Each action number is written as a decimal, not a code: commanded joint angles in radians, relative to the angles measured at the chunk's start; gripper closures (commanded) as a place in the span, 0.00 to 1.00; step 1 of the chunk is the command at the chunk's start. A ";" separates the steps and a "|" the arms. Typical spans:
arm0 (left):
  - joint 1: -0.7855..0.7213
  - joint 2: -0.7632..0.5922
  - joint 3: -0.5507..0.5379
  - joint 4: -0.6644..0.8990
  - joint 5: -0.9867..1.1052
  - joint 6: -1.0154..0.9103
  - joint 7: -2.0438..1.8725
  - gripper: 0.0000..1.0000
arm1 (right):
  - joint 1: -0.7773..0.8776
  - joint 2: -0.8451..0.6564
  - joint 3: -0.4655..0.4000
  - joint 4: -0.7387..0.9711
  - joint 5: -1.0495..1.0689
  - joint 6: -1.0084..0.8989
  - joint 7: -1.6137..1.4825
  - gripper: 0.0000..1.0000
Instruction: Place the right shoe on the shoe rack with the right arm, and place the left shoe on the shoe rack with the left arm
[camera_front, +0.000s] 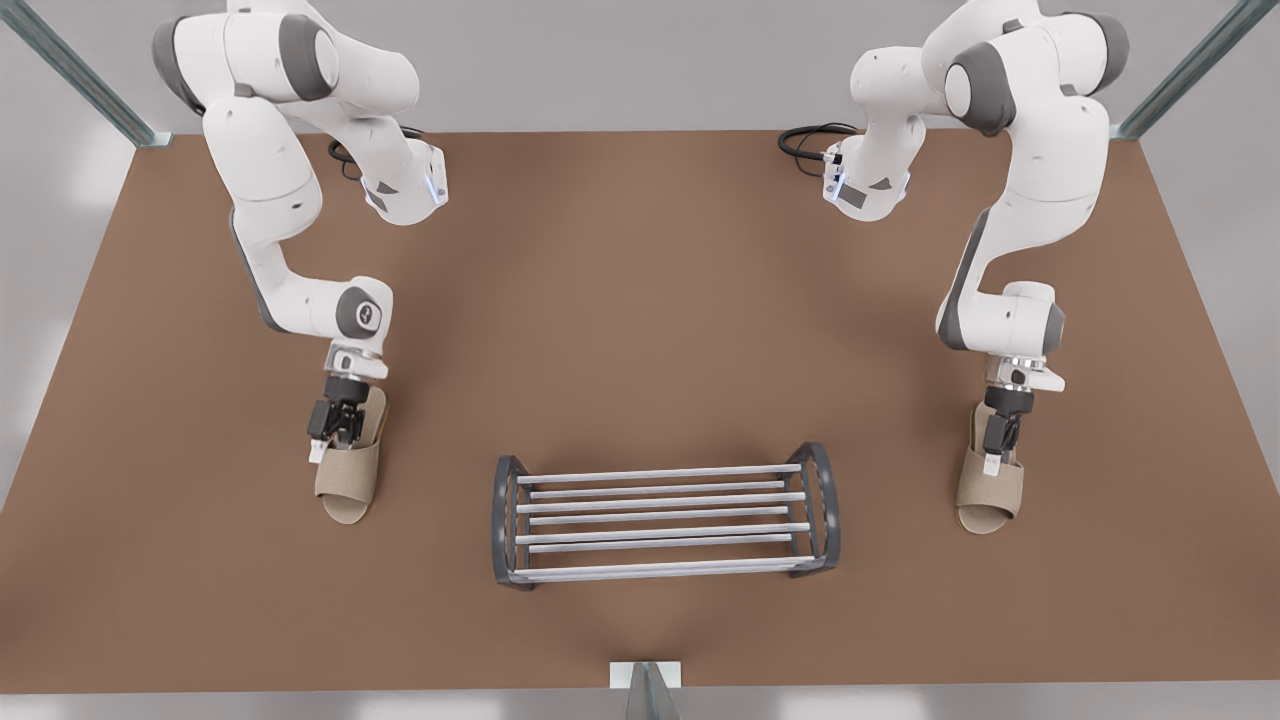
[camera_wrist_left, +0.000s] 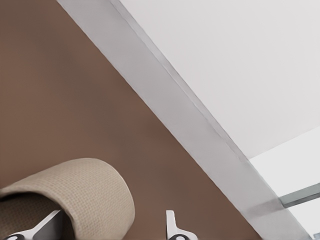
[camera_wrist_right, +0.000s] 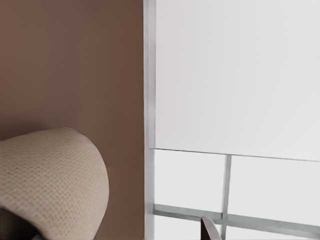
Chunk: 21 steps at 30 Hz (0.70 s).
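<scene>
The shoe rack (camera_front: 660, 472) stands low near the table's front middle, with nothing on its bars. The left shoe (camera_front: 350, 485), a beige open-toe slipper, lies flat on the table at the front view's left. My left gripper (camera_front: 333, 445) is down at its outer side. In the left wrist view one finger (camera_wrist_left: 45, 225) is under the strap of the left shoe (camera_wrist_left: 85, 190) and the other finger stands outside, apart from it. The right shoe (camera_front: 990, 495) lies at the front view's right with my right gripper (camera_front: 995, 460) low over it. One fingertip (camera_wrist_right: 210, 231) stands clear of the right shoe's strap (camera_wrist_right: 50, 175).
The brown table (camera_front: 640, 300) stretches bare between the rack and the arm bases at the back. Black cables (camera_front: 810, 140) lie near the far edge. A small grey stand (camera_front: 645, 688) sits at the front edge. Metal frame posts (camera_front: 1190, 70) rise at the back corners.
</scene>
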<state>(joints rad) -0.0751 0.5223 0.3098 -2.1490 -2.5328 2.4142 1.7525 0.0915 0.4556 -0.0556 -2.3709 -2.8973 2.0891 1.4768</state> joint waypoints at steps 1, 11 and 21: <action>0.000 0.001 -0.003 0.001 -0.001 0.002 -0.005 0.00 | 0.001 0.003 -0.001 0.004 -0.003 -0.003 0.097 0.00; 0.000 0.018 -0.011 0.032 0.000 0.017 -0.025 0.00 | 0.010 0.021 -0.018 0.018 -0.003 -0.003 0.105 0.02; 0.000 0.021 -0.014 0.032 0.002 0.017 -0.025 0.39 | 0.022 0.029 -0.030 0.025 -0.003 -0.003 0.105 0.52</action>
<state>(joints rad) -0.0752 0.5449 0.2956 -2.1172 -2.5319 2.4301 1.7367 0.1092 0.4850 -0.0831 -2.3471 -2.8973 2.0875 1.5485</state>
